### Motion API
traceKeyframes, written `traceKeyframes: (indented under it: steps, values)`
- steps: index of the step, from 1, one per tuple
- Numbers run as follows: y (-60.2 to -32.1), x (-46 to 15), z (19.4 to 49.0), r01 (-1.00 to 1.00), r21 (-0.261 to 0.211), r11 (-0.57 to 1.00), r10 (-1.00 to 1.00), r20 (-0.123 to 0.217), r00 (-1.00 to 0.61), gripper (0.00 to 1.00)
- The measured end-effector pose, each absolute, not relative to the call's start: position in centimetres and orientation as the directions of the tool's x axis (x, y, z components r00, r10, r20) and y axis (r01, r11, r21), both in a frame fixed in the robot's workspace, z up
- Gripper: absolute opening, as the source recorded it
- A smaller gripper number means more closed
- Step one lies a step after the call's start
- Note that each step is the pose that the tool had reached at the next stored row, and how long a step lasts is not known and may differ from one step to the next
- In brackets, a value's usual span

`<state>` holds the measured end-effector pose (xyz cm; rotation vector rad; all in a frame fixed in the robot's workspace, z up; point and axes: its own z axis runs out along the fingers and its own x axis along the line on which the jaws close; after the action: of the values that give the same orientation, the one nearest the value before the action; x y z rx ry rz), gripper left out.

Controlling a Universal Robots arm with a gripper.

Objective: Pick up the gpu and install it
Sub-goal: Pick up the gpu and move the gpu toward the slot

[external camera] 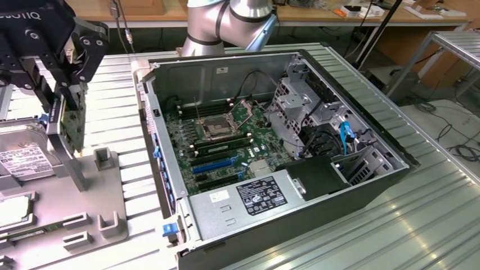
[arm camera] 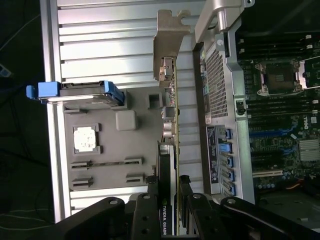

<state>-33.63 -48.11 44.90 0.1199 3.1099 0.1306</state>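
Observation:
The gpu [external camera: 69,126] hangs on edge in my gripper [external camera: 64,93], which is shut on it at the exterior view's left. Its silvery end bracket [external camera: 71,163] points level toward the back of the exterior view. In the wrist view the gpu [arm camera: 170,125] runs edge-on away from the black fingers [arm camera: 149,205] clamped on both its faces, and its bracket [arm camera: 172,35] is at the far end. The open computer case [external camera: 277,140] lies to the exterior view's right of the card, with the motherboard [external camera: 225,129] and its blue expansion slots [external camera: 213,165] exposed.
The tray carries a silver hard drive [external camera: 26,160] with blue rails [arm camera: 75,92], a processor chip [arm camera: 85,139] and a memory stick [external camera: 37,230]. A ribbed metal table [external camera: 390,225] holds everything. The arm's base [external camera: 225,22] stands behind the case.

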Motion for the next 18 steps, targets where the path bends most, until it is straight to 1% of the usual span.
traceKeyframes:
  steps: [18]
  values:
    - [-48.11, -33.04, 44.90, 0.076, 0.085, 0.994, 0.078, -0.023, -0.997, 0.27]
